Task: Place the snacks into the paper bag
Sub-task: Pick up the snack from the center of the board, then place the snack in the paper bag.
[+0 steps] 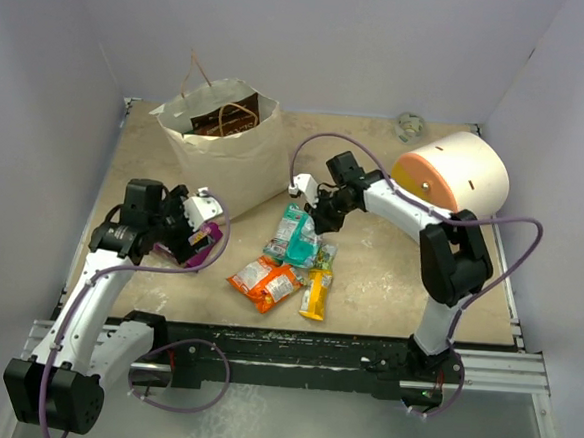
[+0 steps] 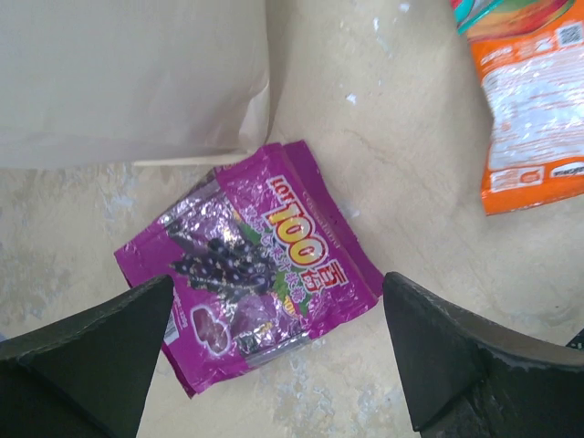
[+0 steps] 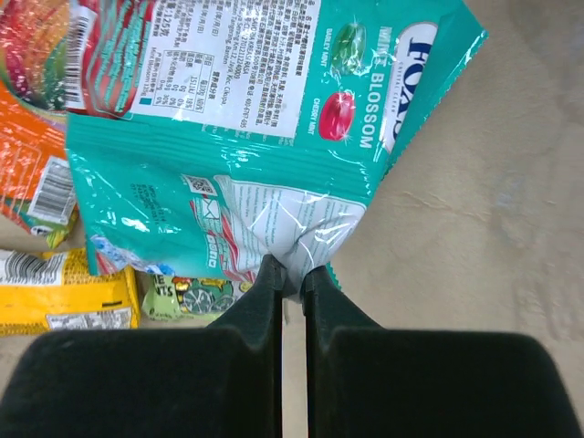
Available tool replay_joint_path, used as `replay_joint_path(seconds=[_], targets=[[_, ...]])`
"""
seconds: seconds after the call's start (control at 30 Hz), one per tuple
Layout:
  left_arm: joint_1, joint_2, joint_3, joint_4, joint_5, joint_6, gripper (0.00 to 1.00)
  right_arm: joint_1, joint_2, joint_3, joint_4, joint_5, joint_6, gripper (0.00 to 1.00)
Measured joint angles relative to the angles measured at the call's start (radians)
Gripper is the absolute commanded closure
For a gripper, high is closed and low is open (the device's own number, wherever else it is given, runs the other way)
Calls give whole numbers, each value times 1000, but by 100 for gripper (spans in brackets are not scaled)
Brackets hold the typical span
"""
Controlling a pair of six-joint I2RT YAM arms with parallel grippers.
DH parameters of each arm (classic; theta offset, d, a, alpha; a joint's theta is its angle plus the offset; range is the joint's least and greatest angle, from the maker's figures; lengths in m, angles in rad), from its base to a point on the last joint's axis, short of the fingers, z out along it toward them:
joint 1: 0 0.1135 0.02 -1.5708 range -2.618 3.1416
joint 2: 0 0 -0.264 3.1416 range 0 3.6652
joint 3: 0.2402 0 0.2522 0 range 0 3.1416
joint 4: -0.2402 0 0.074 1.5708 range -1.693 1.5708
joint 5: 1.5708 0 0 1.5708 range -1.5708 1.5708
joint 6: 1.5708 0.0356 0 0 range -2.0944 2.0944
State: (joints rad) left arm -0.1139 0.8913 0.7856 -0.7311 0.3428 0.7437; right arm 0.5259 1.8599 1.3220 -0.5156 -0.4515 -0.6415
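Beside the paper bag (image 1: 238, 160), left fingers (image 2: 91, 356) gape over purple packet (image 2: 246, 265); right fingers (image 3: 260, 315) pinch teal packet (image 3: 255, 155).

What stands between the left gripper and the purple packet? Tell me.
Nothing visible. The left gripper, jaws open, hangs directly over the purple packet, which lies uncovered on the table beside the paper bag.

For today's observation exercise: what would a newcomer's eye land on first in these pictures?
The teal mint packet, pinched at its edge in the shut right jaws, mid-table. Then the purple grape pouch, lying flat below the open left jaws, beside the paper bag. Last, the orange-faced cylinder, far right.
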Motion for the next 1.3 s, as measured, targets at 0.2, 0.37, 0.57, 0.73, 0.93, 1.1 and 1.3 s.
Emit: replay_joint_path(seconds=[0.2,0.37,0.57,0.73,0.93,1.1,1.3], targets=[[0,7,72,-31,124,-3,0,3,-150,-5,3,17,-35,100],[0,27,141,-39,261,-34,1,33,-293,-24,65,35,-66,100],[-3,55,174,-2,394,-100,2,105,-372,-62,140,50,-95,100],[-13,93,186,64,481,-196,2,186,-396,-76,183,86,-120,100],[-14,154,195,149,562,-323,2,287,-460,-100,228,123,-142,100],[-14,218,203,195,617,-397,7,349,-487,-100,243,130,-145,100],[-27,287,208,220,696,-443,32,377,-488,-100,245,148,-144,100]])
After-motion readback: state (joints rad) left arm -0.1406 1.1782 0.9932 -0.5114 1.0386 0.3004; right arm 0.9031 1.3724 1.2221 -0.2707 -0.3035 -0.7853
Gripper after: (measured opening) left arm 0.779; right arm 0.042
